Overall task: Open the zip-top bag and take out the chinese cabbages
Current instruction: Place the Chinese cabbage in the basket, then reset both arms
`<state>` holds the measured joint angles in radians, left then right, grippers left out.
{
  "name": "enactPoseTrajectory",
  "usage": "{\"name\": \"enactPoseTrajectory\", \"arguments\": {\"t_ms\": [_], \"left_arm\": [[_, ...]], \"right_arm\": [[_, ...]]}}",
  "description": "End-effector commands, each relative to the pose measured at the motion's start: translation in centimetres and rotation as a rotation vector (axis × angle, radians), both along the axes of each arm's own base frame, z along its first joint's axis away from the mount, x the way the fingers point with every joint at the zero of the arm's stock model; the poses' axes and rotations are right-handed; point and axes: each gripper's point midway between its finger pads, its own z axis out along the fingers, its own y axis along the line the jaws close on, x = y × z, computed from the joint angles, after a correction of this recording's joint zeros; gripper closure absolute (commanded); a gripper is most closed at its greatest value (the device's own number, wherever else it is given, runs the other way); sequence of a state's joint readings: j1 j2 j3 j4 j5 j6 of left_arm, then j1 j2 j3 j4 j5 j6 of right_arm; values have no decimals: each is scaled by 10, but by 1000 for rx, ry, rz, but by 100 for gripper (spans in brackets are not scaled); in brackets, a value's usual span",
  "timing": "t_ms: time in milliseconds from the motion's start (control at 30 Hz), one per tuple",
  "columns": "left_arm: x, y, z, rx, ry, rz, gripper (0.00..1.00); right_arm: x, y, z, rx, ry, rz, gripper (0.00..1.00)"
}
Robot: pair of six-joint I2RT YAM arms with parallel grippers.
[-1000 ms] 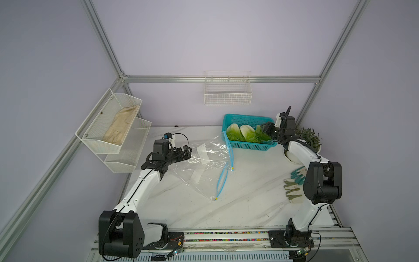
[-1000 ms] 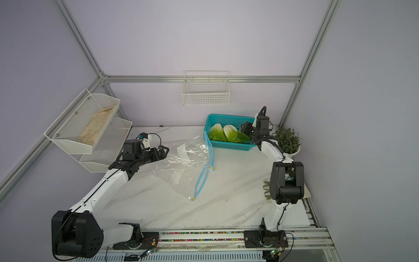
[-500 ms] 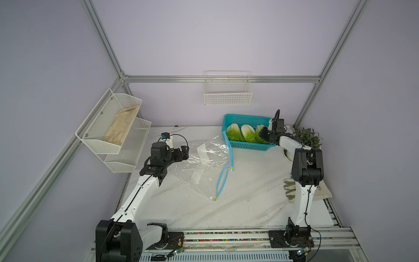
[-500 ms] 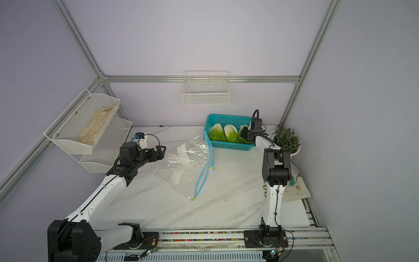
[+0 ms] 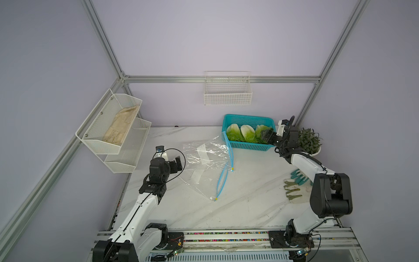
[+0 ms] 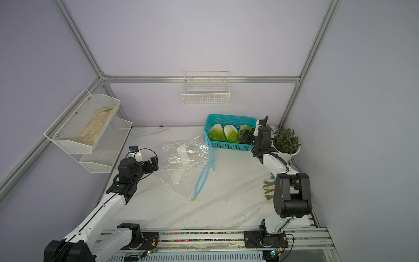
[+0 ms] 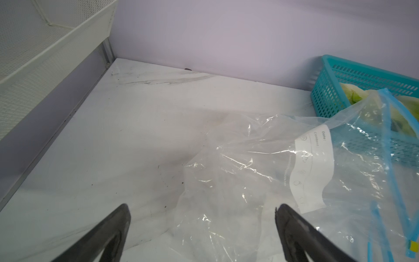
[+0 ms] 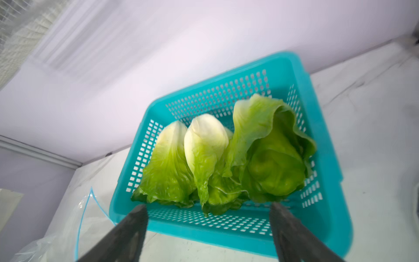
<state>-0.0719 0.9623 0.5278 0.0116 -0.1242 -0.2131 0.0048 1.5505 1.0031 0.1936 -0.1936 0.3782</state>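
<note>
The clear zip-top bag (image 5: 205, 162) (image 6: 184, 158) (image 7: 249, 172) lies flat and empty on the table, its blue zipper strip gaping at the right side. Three chinese cabbages (image 5: 247, 133) (image 6: 230, 134) (image 8: 206, 156) lie side by side in the teal basket (image 5: 249, 147) (image 6: 231, 146) (image 8: 204, 224). My right gripper (image 5: 266, 137) (image 6: 246, 137) (image 8: 208, 207) hangs open just above the basket's near right edge, close to the rounder, darker head (image 8: 274, 163), holding nothing. Over the bag's left edge, my left gripper (image 5: 178, 163) (image 6: 153, 164) (image 7: 203, 208) stands open and empty.
A potted plant (image 5: 309, 141) (image 6: 286, 143) stands right behind my right wrist. Garden gloves (image 5: 294, 186) lie at the table's right edge. A two-tier mesh rack (image 5: 113, 129) hangs on the left wall and a wire basket (image 5: 227, 93) on the back wall.
My right gripper has opened, and the rounder cabbage now rests in the basket. The right arm's elbow has swung back down. My left gripper has drawn slightly back from the bag.
</note>
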Motion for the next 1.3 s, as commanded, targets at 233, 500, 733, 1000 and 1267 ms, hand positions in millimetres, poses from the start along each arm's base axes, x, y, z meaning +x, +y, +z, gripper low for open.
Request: {"name": "enactPoseTrajectory", "arguments": {"t_ms": [233, 500, 733, 1000, 1267], "left_arm": [[13, 17, -20, 142, -155, 25, 0], [33, 19, -34, 201, -195, 15, 0], [58, 26, -58, 202, -151, 13, 0], [62, 32, -70, 199, -143, 36, 0], [62, 37, -69, 202, -146, 63, 0]], "right_arm": [[-63, -48, -39, -256, -161, -306, 3], [-64, -60, -80, -394, -174, -339, 3], [-56, -40, -112, -424, -212, -210, 3], [-50, -31, -119, -420, -176, -135, 3], [-48, -34, -121, -407, -154, -144, 3]]}}
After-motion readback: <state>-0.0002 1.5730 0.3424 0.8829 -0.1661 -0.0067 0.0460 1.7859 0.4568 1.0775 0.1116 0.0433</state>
